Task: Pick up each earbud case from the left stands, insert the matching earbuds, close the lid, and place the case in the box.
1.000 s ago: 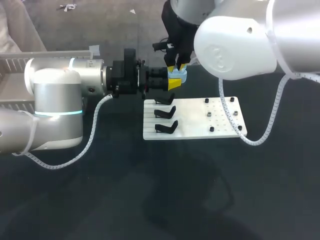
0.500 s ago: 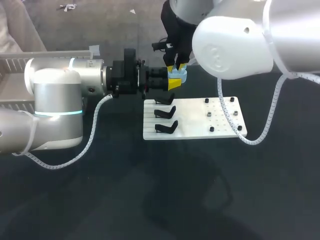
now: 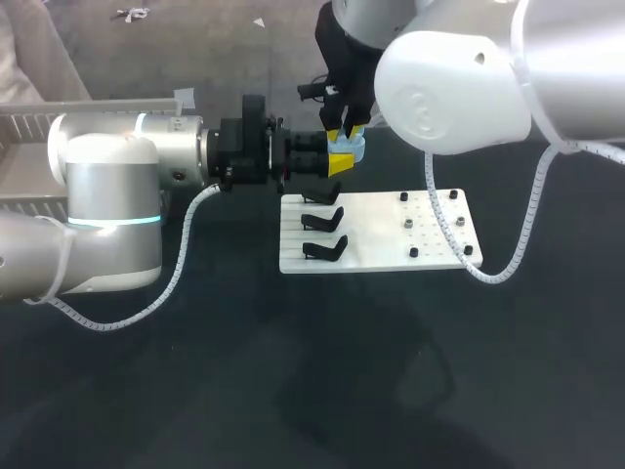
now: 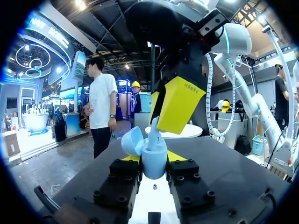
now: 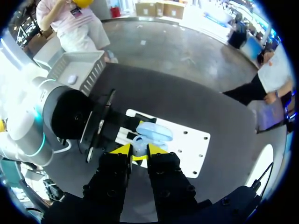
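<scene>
Left tool (image 4: 154, 157) is kept clamped on the open case (image 4: 155, 165); an earbud (image 4: 153, 136) is gripped by the right tool (image 5: 139, 151) directly above. Negligible motion is registered, so seating is judged in progress.

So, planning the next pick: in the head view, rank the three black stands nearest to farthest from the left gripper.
1. Rear stand, just beside the left gripper.
2. Middle stand, centre of the row.
3. Front stand, last in the row.

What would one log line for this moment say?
left gripper: shut on open earbud case | right gripper: shut on earbud, in case mouth
</scene>
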